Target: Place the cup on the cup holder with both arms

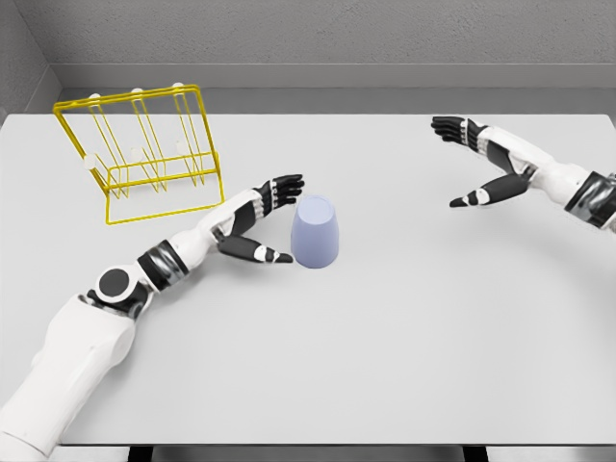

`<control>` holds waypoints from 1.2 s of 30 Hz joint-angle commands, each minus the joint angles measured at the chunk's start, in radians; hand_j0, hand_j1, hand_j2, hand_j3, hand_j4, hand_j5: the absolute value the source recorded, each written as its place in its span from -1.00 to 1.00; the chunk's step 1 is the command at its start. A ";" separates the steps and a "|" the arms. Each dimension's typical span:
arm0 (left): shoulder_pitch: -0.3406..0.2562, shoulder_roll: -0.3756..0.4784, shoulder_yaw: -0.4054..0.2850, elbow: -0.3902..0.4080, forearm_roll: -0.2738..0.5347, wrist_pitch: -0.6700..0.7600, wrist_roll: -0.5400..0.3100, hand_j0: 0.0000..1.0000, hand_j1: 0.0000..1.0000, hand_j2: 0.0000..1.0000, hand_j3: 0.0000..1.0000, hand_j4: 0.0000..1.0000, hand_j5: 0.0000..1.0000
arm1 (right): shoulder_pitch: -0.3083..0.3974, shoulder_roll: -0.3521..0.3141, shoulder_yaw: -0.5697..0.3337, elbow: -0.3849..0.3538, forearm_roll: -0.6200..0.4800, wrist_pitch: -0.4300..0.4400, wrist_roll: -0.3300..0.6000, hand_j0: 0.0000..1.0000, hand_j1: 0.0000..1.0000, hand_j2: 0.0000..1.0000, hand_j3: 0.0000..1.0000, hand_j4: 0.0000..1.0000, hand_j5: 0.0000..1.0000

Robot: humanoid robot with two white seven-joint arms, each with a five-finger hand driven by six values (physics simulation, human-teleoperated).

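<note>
The left hand (258, 218) is spread wide, fingers fanned apart and thumb stretched low, holding nothing. Just off its fingertips, on the far side from the wrist, stands the pale lilac cup (316, 232) — upside down, its wider rim on the grey table (404, 327), its closed base on top. The thumb tip comes very close to the cup's lower edge; whether it touches cannot be told. Behind the back of this hand, up and away from the cup, sits the yellow wire cup holder (144, 154), upright near the table's far corner, well apart from the cup.

The right hand (486, 164) hovers over the table well away from the cup — also spread and empty, fingers extended, thumb hanging below the palm, which faces toward the cup
</note>
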 commanded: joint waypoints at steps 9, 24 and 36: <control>0.002 -0.003 -0.005 0.008 0.004 0.000 0.000 1.00 1.00 1.00 1.00 1.00 1.00 | -0.086 -0.224 0.034 -0.173 0.603 0.001 -0.431 1.00 1.00 1.00 1.00 1.00 1.00; 0.003 -0.016 -0.009 0.000 -0.001 -0.001 -0.002 1.00 1.00 1.00 1.00 1.00 1.00 | -0.091 -0.211 0.063 -0.178 0.612 0.001 -0.431 1.00 1.00 1.00 1.00 1.00 1.00; 0.002 -0.052 -0.008 0.003 -0.042 -0.001 0.000 1.00 1.00 1.00 1.00 1.00 1.00 | -0.087 -0.207 0.053 -0.172 0.612 0.001 -0.427 1.00 1.00 1.00 1.00 1.00 1.00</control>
